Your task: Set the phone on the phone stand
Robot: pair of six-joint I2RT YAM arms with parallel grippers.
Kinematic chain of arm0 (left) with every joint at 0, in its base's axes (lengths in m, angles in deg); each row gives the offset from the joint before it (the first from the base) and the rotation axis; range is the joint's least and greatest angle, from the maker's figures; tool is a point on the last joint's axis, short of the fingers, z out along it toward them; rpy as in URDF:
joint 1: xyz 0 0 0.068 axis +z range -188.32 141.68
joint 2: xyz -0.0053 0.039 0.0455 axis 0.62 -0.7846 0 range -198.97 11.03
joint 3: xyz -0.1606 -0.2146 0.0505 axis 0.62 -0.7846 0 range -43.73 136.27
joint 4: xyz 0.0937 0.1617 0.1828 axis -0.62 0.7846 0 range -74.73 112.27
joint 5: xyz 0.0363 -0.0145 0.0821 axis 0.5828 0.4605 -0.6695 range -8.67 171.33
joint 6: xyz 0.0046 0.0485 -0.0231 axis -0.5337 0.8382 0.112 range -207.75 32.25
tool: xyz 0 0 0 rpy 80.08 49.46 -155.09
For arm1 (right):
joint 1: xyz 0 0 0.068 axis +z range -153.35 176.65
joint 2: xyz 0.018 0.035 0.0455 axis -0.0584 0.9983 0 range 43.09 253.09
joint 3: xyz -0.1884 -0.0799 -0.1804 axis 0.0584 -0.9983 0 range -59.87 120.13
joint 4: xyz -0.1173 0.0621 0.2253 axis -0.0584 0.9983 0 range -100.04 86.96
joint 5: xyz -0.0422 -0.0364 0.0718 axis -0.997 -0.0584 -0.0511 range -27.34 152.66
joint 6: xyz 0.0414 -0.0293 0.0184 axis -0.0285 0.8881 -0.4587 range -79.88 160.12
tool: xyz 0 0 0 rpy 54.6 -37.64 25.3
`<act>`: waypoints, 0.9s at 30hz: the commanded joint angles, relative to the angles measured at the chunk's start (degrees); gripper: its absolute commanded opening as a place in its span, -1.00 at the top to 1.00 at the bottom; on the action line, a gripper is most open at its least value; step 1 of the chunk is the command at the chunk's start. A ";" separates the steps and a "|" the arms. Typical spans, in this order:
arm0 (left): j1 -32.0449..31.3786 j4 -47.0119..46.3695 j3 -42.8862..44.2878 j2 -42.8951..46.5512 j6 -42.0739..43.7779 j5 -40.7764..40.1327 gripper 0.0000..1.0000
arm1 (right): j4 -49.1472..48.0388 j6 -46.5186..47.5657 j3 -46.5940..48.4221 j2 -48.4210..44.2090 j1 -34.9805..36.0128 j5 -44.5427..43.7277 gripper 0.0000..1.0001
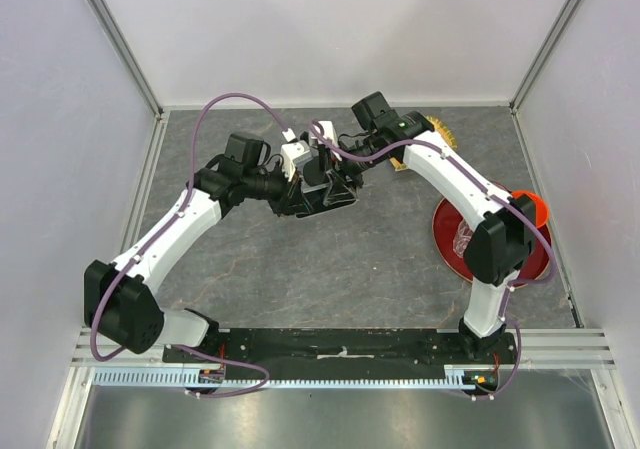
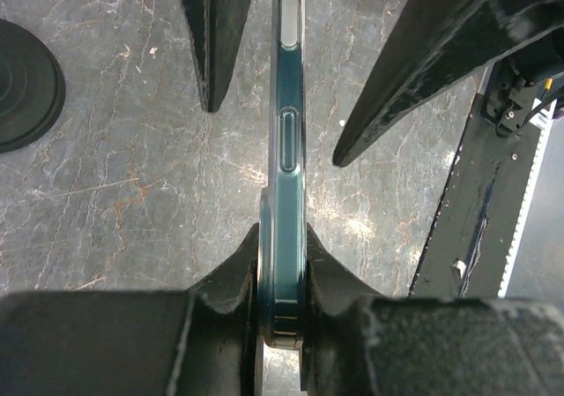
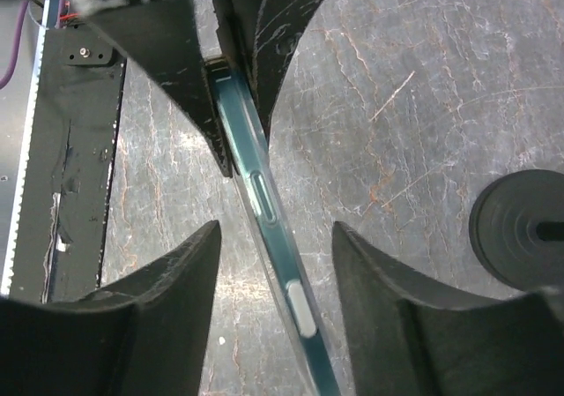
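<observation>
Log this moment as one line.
left gripper: shut on phone | right gripper: open, astride phone | phone stand: phone not on it

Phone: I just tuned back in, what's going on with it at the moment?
The left pincer is shut on the phone and holds it on edge above the table. The right pincer is open, with a finger on each side of the phone and visible gaps to it. It looks like a mid-air handover or regrasp. The phone stand sits apart on the table, only its round base showing in the wrist views. The phone is not on it yet.
</observation>
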 commanded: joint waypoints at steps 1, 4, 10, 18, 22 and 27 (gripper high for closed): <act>-0.28 -1.87 2.73 3.02 2.87 2.25 0.95 | 4.03 3.72 4.60 2.22 0.93 1.62 -0.02; -0.28 -2.92 2.65 3.46 1.83 1.20 0.95 | 4.65 4.86 5.66 2.57 0.93 2.06 0.38; 2.70 -11.06 1.25 6.97 -5.11 -1.00 0.83 | 1.67 3.56 6.10 1.34 1.02 5.57 1.00; 24.49 -48.61 -16.77 21.65 -33.31 6.29 -0.28 | -39.71 -27.53 -7.07 -6.73 0.14 -3.55 1.00; 24.69 -50.55 -18.09 21.22 -35.62 6.03 -0.39 | -60.89 -47.66 -14.90 -10.70 -2.58 -10.84 1.00; 24.69 -59.94 -19.33 17.10 -43.68 12.17 -0.40 | -79.66 -69.11 -19.73 -11.40 -4.43 -18.49 1.00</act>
